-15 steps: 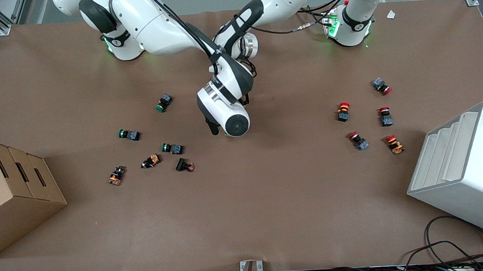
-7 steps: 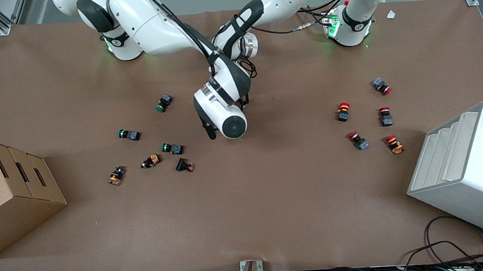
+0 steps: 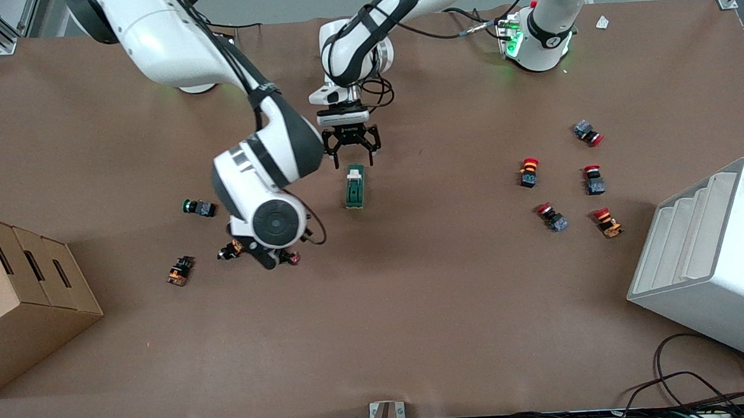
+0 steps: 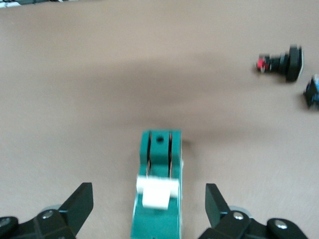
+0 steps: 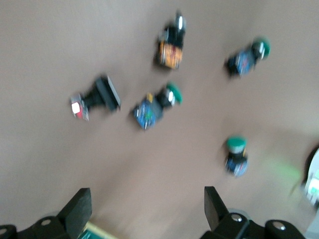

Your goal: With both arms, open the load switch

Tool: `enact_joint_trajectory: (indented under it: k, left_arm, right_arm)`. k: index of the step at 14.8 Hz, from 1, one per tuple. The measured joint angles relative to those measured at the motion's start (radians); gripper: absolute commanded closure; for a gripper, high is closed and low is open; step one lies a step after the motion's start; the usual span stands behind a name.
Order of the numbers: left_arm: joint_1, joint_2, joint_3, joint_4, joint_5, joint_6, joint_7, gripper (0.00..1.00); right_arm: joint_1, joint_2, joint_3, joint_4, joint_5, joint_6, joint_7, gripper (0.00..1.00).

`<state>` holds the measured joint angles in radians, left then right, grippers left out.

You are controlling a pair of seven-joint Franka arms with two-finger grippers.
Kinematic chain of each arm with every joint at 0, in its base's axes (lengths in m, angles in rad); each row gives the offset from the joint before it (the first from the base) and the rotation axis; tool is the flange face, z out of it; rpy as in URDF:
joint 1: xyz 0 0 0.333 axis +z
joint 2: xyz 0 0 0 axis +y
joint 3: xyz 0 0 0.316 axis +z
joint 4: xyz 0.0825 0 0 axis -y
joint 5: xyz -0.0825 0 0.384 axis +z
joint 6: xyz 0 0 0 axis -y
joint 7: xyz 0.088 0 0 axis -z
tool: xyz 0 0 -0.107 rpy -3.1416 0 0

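The desk carries the same scatter of push buttons, with a cardboard box at the right arm's end and a white bin at the left arm's end. The biggest change is the right arm: a second ago its wrist covered the middle of the desk, and it has swung away toward the green-capped buttons. Its right hand hangs over them, fingers spread wide and empty. That uncovers the load switch, which lies flat mid-desk, white lever facing the arms' bases. The left hand now hovers wide open over the lever end, holding nothing. The switch looks released, likely after the opening step.
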<state>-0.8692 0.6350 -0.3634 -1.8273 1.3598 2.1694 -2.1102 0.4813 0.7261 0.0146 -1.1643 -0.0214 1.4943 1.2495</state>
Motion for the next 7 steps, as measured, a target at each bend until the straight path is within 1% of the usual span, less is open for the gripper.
enact_joint_trajectory:
  k: [3,5,7]
  left_arm:
    - [0.044,-0.083,0.003,0.023,-0.12,-0.012,0.09,0.0]
    - [0.09,-0.128,0.004,0.059,-0.24,-0.013,0.185,0.0]
    - [0.151,-0.177,0.003,0.107,-0.388,-0.027,0.309,0.0]
  right_arm:
    - [-0.094,-0.061,-0.002,-0.001,-0.022,0.056,-0.247,0.0]
    - [-0.16,-0.105,-0.002,-0.004,-0.022,0.059,-0.409,0.0]
    - [-0.219,-0.149,-0.002,-0.008,-0.022,0.058,-0.563,0.0]
